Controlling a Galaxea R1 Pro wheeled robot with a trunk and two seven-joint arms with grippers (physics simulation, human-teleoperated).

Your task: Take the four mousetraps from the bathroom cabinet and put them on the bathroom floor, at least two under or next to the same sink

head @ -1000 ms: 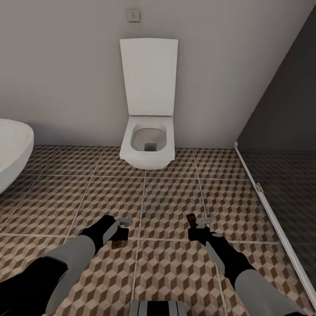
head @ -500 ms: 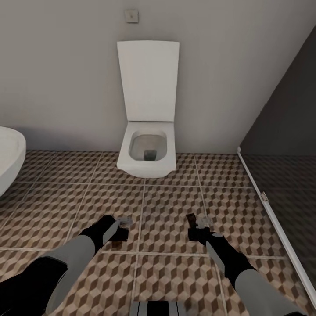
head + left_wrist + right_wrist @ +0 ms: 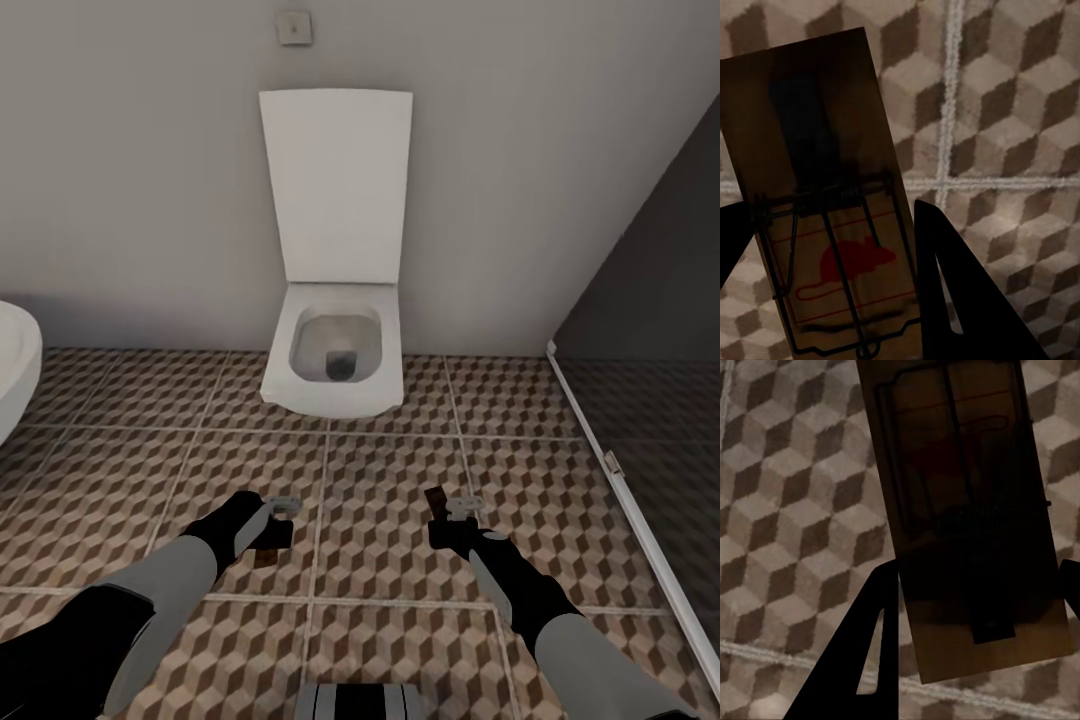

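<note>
Each wrist view shows a mousetrap held between dark fingers. In the left wrist view a brown wooden mousetrap [image 3: 825, 210] with black wire and a red mouse print sits between the fingers [image 3: 952, 292] of my left gripper [image 3: 272, 532], above the cube-patterned bathroom floor [image 3: 1005, 112]. My right gripper [image 3: 440, 520] is shut on another mousetrap [image 3: 967, 502], its finger [image 3: 862, 660] against the board's edge. In the head view both grippers hang low over the bathroom floor [image 3: 380, 480], a small brown board [image 3: 436, 499] sticking out of the right one. The cabinet and the sink are out of view.
A white toilet [image 3: 335, 360] with its lid raised stands against the grey wall straight ahead. The rim of a white bathtub [image 3: 15, 370] shows at the left edge. A dark glass shower panel [image 3: 650, 400] with a white floor rail runs along the right.
The whole head view has shifted: the toilet looks nearer and the bathtub has slid further out at the left, so the camera moved. Both grippers keep their places and their mousetraps.
</note>
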